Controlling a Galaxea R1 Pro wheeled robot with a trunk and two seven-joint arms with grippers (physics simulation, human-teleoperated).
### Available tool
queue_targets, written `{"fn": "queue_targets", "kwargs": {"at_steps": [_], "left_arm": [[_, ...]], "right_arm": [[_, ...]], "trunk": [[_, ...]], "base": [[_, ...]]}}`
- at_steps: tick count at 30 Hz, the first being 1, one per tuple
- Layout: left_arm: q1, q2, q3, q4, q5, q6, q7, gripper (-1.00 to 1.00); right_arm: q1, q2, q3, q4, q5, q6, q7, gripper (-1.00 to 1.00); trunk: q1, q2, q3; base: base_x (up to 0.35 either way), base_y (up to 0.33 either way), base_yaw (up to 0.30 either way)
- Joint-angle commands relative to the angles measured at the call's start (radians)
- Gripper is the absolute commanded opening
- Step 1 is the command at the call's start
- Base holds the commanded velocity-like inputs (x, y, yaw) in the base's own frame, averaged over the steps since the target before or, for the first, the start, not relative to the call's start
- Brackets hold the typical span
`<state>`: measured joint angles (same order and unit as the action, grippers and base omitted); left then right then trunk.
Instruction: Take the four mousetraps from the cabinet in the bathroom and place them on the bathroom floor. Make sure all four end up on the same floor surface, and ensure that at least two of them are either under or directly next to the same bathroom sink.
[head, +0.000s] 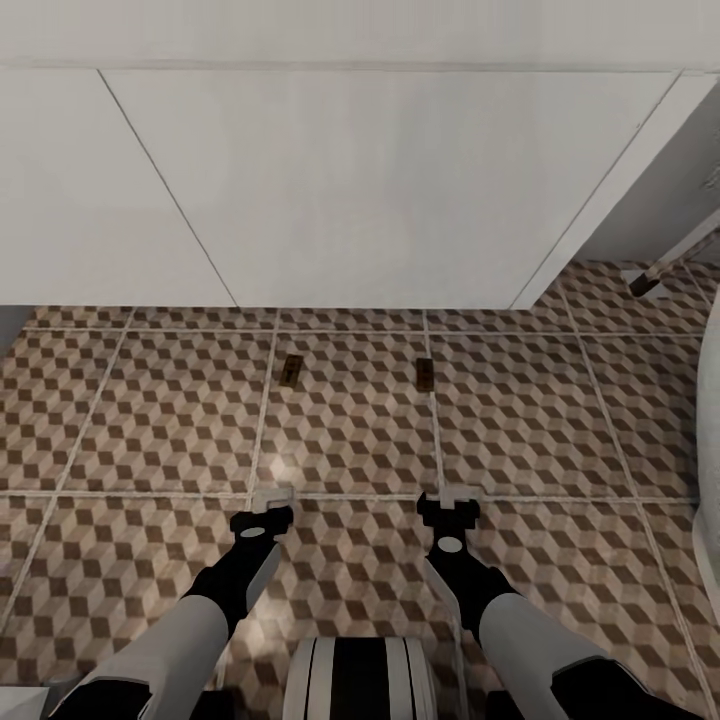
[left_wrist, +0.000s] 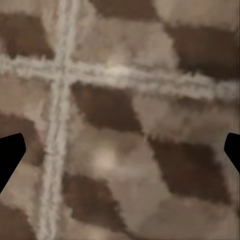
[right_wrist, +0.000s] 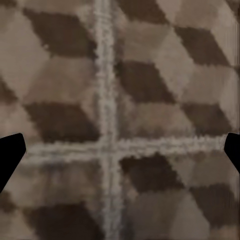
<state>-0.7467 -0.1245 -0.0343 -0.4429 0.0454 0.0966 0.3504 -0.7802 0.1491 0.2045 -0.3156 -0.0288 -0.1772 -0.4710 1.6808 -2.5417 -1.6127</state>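
Observation:
Two mousetraps lie flat on the patterned bathroom floor (head: 150, 420) just in front of the sink's white two-door vanity (head: 350, 200): one mousetrap (head: 292, 370) to the left, the other mousetrap (head: 425, 374) to the right. My left gripper (head: 272, 495) hovers low over the tiles a little short of the left trap, open and empty. My right gripper (head: 460, 493) is likewise open and empty, short of the right trap. In the wrist views, the left gripper (left_wrist: 120, 150) and right gripper (right_wrist: 120, 150) have only tiles and grout lines between their fingertips. The cabinet is in view.
The vanity front spans most of the far side. A white rounded tub edge (head: 710, 450) bulges in at the right. A slim pale rod with a dark tip (head: 645, 282) slants down to the floor at the far right.

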Motion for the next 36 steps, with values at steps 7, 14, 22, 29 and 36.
{"fn": "queue_targets", "kwargs": {"at_steps": [7,14,22,29,36], "left_arm": [[0.000,0.000,-0.003,-0.002,0.005,0.006,0.005,1.00],[0.000,0.000,-0.003,-0.002,0.004,0.005,0.005,1.00],[0.000,0.001,-0.004,-0.002,0.005,0.005,0.003,1.00],[0.000,0.002,-0.004,-0.002,0.005,0.005,0.000,1.00],[0.000,0.002,-0.004,-0.002,0.005,0.005,0.000,1.00]], "right_arm": [[-0.001,0.000,0.007,0.001,-0.003,-0.002,-0.006,1.00],[-0.001,0.000,0.007,0.001,-0.003,-0.002,-0.006,1.00],[-0.001,0.000,0.007,0.001,-0.002,-0.001,-0.005,1.00],[-0.001,0.000,0.008,0.001,-0.001,-0.001,-0.004,1.00],[-0.001,0.000,0.009,0.001,0.000,-0.001,-0.001,1.00]], "trunk": [[-0.003,0.001,0.027],[-0.006,0.003,0.054],[-0.010,0.005,0.085],[-0.013,0.007,0.112],[-0.016,0.008,0.139]], "base": [[0.000,0.000,0.000],[0.000,0.000,0.000],[0.000,0.000,0.000],[0.000,0.000,0.000],[0.000,0.000,0.000]]}}
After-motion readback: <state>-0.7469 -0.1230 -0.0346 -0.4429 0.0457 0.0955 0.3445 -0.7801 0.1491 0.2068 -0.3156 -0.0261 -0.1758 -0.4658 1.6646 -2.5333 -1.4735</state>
